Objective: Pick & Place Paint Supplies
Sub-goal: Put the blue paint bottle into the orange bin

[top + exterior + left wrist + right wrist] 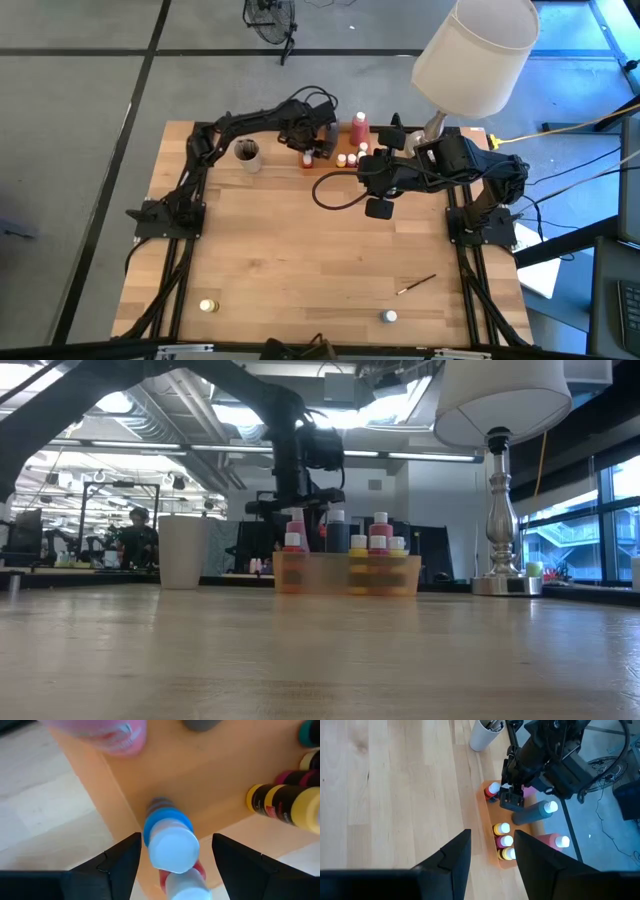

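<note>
Left tool spread over white-capped pot in tray; labels unreadable

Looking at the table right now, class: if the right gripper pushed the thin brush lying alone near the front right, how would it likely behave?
The brush is long and thin, lying flat on bare wood, so it would probably slide or swing round rather than tip. Its handle may be round, so it might roll. It looks light, and so low that pinching it off the table could be fiddly.

Even, bright overhead light; ceiling lights glare in the low view, and the near table goes soft.
</note>
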